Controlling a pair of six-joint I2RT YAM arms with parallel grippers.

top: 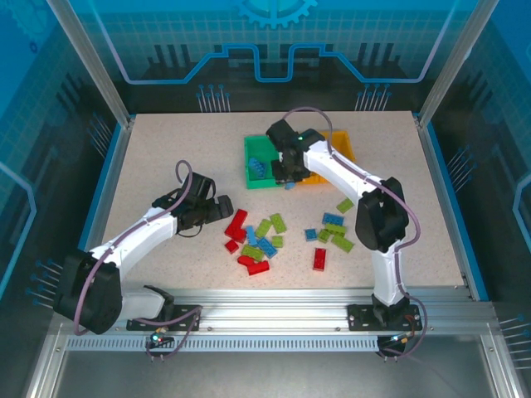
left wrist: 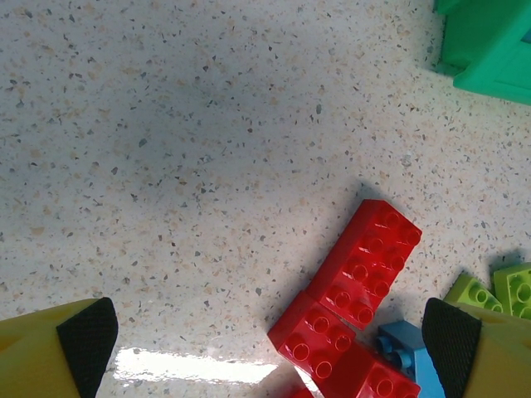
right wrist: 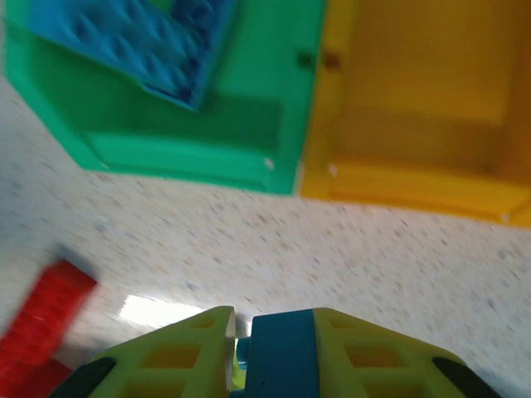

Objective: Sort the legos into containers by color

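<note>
The flat speckled stone-look tabletop (left wrist: pixel 207 124) is smooth with a faint sheen. The red studded plastic bricks (left wrist: pixel 365 261) are glossy. The green plastic bin (right wrist: pixel 207 149) and the orange-yellow plastic bin (right wrist: pixel 398 182) look smooth and satiny. The left gripper (left wrist: pixel 270 344) has yellow plastic fingers (left wrist: pixel 33 369) with matt black pads (left wrist: pixel 83 340). The small blue plastic brick (right wrist: pixel 282 361) held in the right gripper (right wrist: pixel 274 322) looks smooth and dull.

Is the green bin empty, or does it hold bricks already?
Not empty: the right wrist view shows blue bricks lying inside the green bin.
</note>
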